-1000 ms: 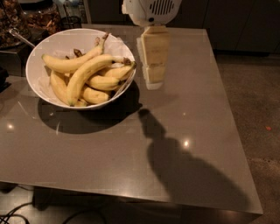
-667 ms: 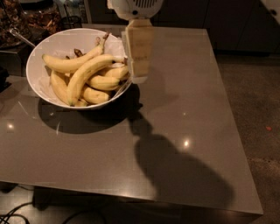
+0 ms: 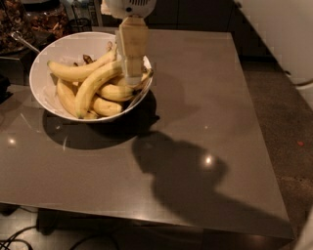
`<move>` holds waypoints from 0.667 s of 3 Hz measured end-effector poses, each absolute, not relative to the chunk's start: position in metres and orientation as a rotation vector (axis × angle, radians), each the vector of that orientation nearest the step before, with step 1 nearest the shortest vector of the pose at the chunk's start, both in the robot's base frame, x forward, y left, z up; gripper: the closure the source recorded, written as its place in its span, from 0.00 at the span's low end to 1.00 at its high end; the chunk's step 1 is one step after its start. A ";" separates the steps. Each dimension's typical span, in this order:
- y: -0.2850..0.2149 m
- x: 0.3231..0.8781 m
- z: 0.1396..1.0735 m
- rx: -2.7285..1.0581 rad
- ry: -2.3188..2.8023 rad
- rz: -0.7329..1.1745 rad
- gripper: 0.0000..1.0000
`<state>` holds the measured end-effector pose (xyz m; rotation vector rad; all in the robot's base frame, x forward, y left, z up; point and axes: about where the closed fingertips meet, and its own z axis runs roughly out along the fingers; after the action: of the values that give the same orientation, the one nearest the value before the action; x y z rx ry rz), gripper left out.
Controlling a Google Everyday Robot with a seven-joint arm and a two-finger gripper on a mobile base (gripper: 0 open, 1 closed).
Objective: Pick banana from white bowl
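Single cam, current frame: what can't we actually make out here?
1. Camera view: the gripper hangs over the right side of the white bowl; its own body hides whether it touches the banana.
2. The arm above it is cut off by the top edge.
3. The lower bananas are buried under the pile; count unclear.
4. Top-left clutter is dark and cropped.

Tool (image 3: 133,79) upper left, pointing down

Glossy white bowl (image 3: 45,93), smooth-skinned banana (image 3: 94,83), reflective grey table (image 3: 215,97); matt plastic gripper (image 3: 132,78) above the bowl's right rim.
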<state>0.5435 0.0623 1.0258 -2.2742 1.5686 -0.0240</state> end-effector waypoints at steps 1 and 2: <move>0.070 0.558 1.007 -2.278 1.602 0.067 0.09; 0.077 0.566 0.995 -2.278 1.632 0.120 0.25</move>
<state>0.5664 0.0768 0.9951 -2.2785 1.6320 0.1202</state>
